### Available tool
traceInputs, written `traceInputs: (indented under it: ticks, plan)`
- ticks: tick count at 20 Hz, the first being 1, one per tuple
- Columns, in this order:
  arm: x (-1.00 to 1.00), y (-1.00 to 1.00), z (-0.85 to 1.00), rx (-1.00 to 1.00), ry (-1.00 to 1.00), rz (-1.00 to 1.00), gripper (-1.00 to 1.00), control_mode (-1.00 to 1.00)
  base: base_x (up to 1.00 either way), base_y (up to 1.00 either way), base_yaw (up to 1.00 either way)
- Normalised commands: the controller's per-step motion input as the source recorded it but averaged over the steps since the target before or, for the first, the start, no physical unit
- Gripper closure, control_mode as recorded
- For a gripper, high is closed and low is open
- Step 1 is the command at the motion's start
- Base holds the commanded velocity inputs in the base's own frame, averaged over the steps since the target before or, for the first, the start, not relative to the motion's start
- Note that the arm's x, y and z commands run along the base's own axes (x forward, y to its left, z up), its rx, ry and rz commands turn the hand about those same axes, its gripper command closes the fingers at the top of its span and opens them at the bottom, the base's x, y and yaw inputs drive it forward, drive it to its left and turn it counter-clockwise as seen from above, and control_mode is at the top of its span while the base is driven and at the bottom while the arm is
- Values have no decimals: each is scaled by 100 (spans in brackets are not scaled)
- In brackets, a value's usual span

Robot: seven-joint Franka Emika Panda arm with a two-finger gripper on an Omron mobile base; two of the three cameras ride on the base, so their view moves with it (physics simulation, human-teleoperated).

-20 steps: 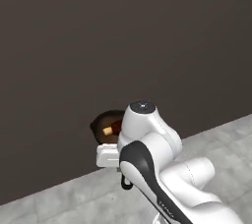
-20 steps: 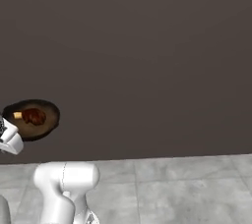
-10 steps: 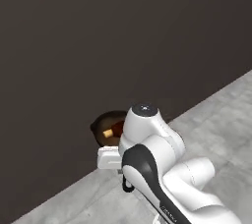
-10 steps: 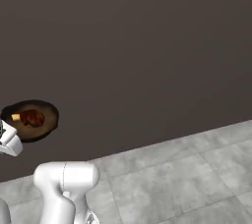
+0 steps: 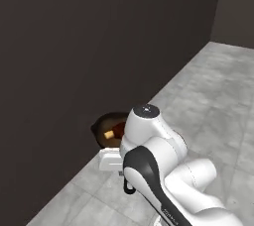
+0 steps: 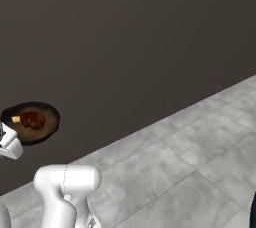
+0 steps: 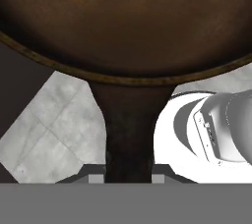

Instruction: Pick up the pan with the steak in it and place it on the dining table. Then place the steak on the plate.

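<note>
The pan (image 5: pixel 105 125) hangs in the air in front of a dark wall, carried level by its handle (image 7: pixel 129 129). My gripper (image 7: pixel 129 176) is shut on that handle, with the pan's brown inside (image 7: pixel 126 21) spread across the top of the hand view. The steak (image 6: pixel 33 120) lies in the pan (image 6: pixel 32 123), its pale bit towards the left. In the left base view the steak (image 5: pixel 118 130) peeks out behind my arm's white elbow. The dining table and the plate are out of view.
A plain dark wall (image 5: pixel 74 46) stands close ahead and to the left. Grey tiled floor (image 6: pixel 190 162) stretches to the right and far into a corner (image 5: pixel 218 46). A dark blue shape (image 6: pixel 252 213) cuts in at the lower right edge of the right base view.
The whole picture has shifted as the base turns: more floor and a wall corner come into view on the right. The pan stays held in the same place before the arm.
</note>
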Motion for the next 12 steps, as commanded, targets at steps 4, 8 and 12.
traceInputs:
  ticks: [4, 8, 12]
  plan:
    - [0, 0, 0, 0, 0, 0, 100, 100, 3, 4, -50]
    - [0, 0, 0, 0, 0, 0, 100, 100, 2, 3, -50]
    - [0, 0, 0, 0, 0, 0, 100, 100, 1, 3, -50]
